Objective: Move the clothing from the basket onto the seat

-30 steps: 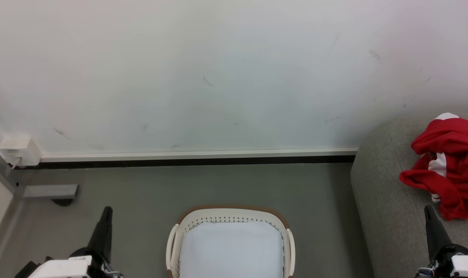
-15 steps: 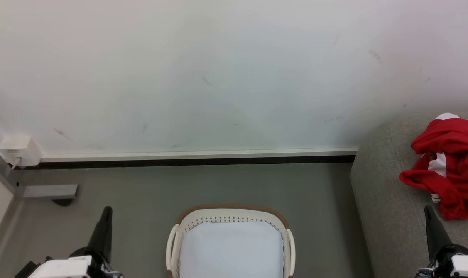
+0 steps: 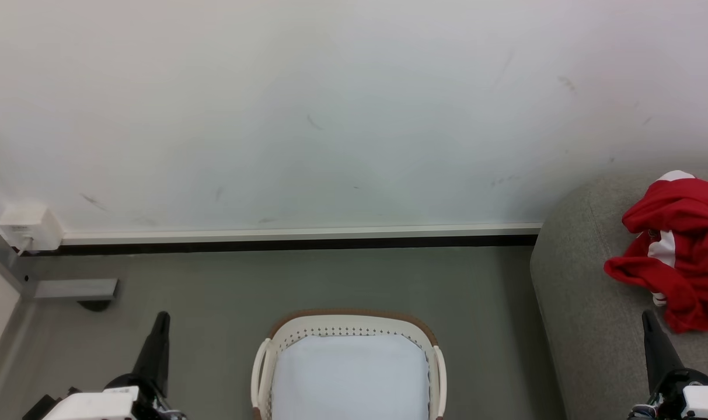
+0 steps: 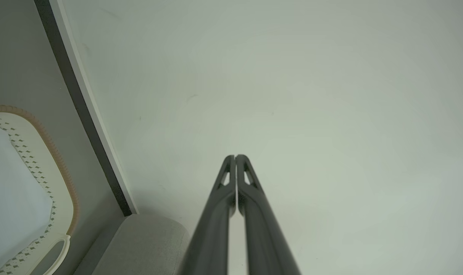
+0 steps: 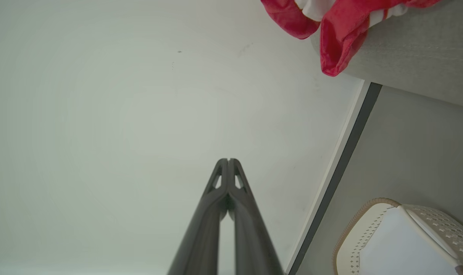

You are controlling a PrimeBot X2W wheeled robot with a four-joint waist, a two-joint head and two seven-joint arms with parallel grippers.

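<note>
Head view downward, wrist views toward wall (image 3: 330, 116), sharing basket (image 3: 354, 322)

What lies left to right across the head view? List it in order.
White wall socket box → left gripper → oval cream-white plastic laundry basket with brown rim → light grey fabric sofa → red-and-white jersey clothing.

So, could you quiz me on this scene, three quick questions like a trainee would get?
1. True or false: the basket stands on the sofa.
2. Where is the red clothing? A) in the basket B) on the sofa C) on a table
3. Fill in: the left gripper and the right gripper each have their two fingers ____.
Key: 1 false, it stands on the floor beside the sofa; 2 B; 3 shut.
</note>
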